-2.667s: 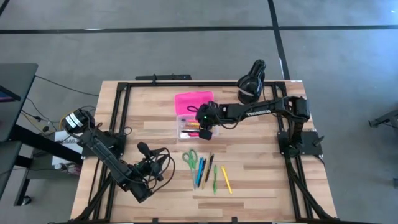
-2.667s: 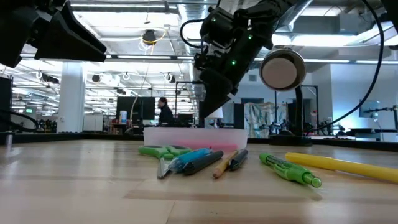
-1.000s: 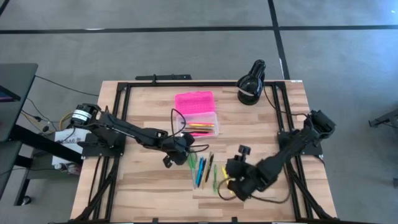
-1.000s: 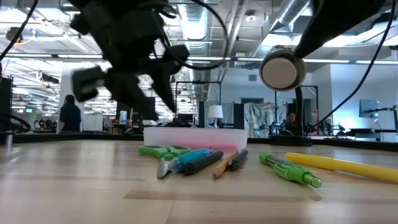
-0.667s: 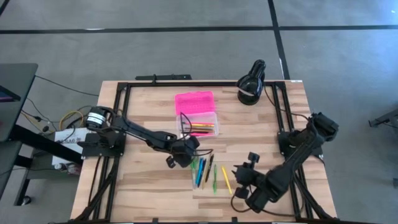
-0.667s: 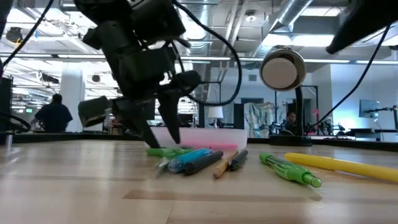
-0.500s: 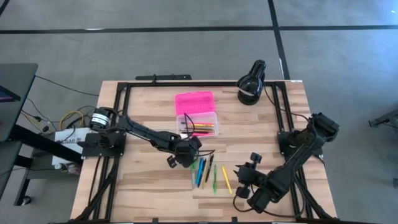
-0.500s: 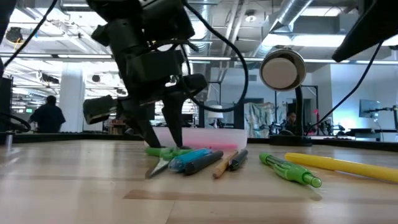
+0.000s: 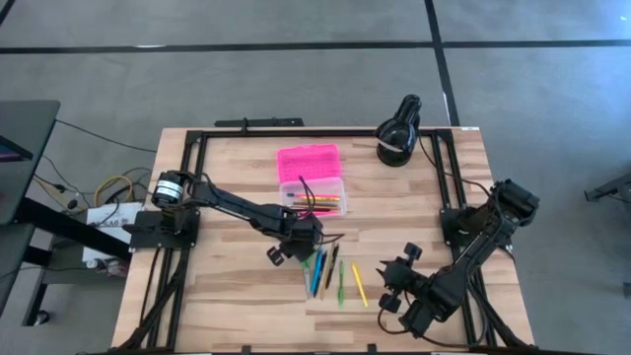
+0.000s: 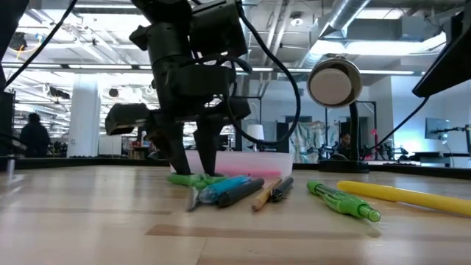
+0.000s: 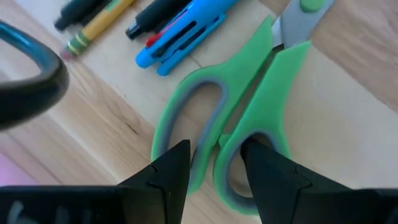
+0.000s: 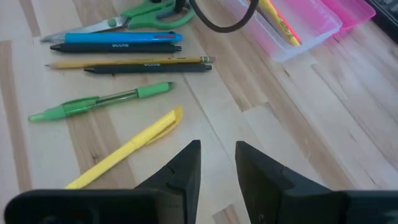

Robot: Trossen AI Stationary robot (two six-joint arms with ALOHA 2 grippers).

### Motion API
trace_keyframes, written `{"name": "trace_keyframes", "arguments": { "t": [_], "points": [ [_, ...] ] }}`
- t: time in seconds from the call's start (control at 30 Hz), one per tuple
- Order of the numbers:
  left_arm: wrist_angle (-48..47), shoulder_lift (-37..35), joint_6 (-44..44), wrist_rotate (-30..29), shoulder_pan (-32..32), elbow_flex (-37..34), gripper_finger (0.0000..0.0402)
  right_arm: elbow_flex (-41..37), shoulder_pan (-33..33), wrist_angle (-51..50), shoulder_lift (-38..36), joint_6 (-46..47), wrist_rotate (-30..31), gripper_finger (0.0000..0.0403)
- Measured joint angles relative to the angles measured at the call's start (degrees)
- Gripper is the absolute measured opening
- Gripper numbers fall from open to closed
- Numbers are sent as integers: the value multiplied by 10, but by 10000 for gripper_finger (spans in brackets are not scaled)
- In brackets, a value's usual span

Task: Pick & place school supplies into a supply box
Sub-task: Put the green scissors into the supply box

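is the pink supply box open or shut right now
Open. The supply box has its pink lid folded back flat on the table, and pens lie exposed in the clear base.

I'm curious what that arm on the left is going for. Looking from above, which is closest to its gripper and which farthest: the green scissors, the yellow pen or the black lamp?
1. Green scissors: right under the left gripper, at the left end of the row.
2. Yellow pen: at the right end of the row.
3. Black lamp: at the table's far right corner.
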Motion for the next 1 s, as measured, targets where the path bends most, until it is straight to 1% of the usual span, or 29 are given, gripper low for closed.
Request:
{"name": "trace_keyframes", "arguments": {
  "t": [0.13,0.57,0.83,1.0],
  "points": [
    [-28,0,-48,10,-5,0,148,0,-3,0,0,-4,0,95],
    [-99,-1,-189,12,-40,0,148,0,-2,2,0,-19,2,95],
    [-141,-2,-241,-6,-67,0,148,0,-2,1,0,-30,2,95],
    [-165,-2,-271,-10,-79,0,148,0,-2,1,0,-36,18,95]
  ]
}}
